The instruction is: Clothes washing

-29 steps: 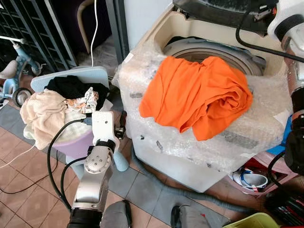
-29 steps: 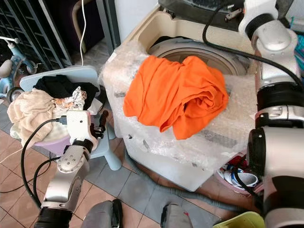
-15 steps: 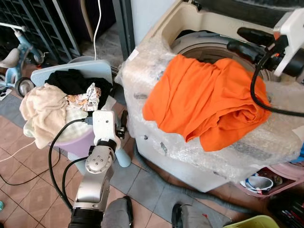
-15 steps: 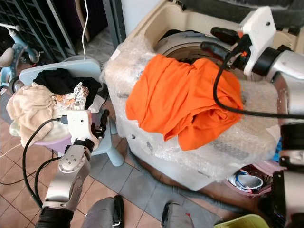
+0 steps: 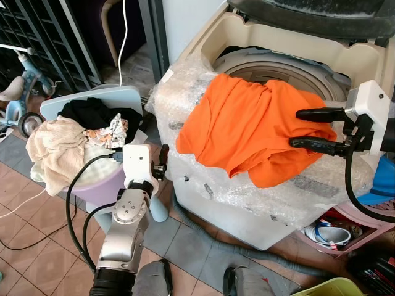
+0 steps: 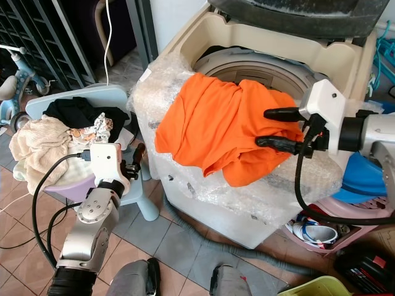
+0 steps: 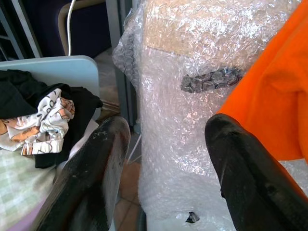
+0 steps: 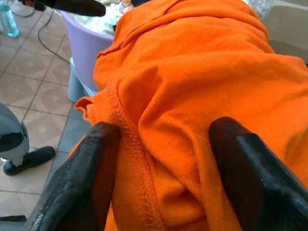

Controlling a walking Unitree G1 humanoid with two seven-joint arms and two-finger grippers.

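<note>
Orange shirt (image 5: 253,126) draped over washer (image 5: 259,197) front rim, half across drum mouth — staged for loading. Right gripper (image 5: 303,128) at 3 o'clock, fingers spread, straddling shirt's fold, nothing clenched yet. Left gripper (image 7: 163,159) released, idle at 9 o'clock near laundry pile (image 5: 68,145). Drum contents hidden — dark.

head stereo looking down, wrist views close on orange garment (image 8: 192,72)

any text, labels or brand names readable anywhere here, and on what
No text reads clearly.
Washing machine: a dark label strip under the bubble wrap is too blurred to read.
Patterned cloth in the laundry pile: a print, no legible words.
Orange shirt: plain.
</note>
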